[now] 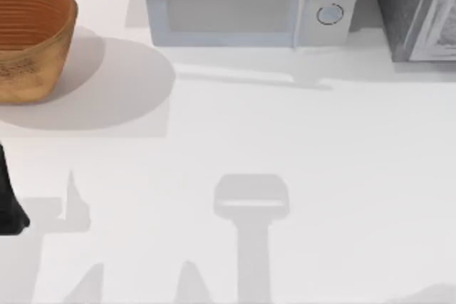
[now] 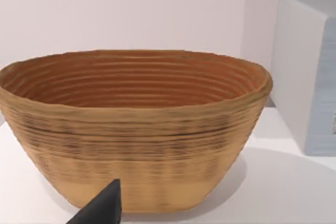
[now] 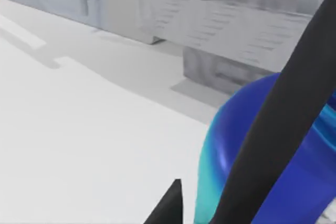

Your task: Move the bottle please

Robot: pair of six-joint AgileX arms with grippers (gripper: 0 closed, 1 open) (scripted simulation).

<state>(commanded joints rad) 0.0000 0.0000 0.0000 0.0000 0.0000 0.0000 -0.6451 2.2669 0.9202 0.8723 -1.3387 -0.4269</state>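
The bottle [image 3: 294, 182] sits very close in the right wrist view, with a cyan-turquoise body and a darker blue shoulder. My right gripper [image 3: 207, 205] is shut on it: one black finger [image 3: 278, 124] crosses its front and the other fingertip [image 3: 170, 203] is just left of its cyan side. The cap is hidden. My left gripper [image 1: 8, 208] is parked at the table's left edge, and one dark fingertip [image 2: 105, 207] shows in front of the basket [image 2: 136, 129].
A woven basket [image 1: 28, 40] stands at the back left. A pale microwave [image 1: 249, 1] stands at the back middle, and a grey box-shaped appliance [image 1: 420, 8] at the back right. Beyond the bottle in the right wrist view is the grey appliance [image 3: 236, 30].
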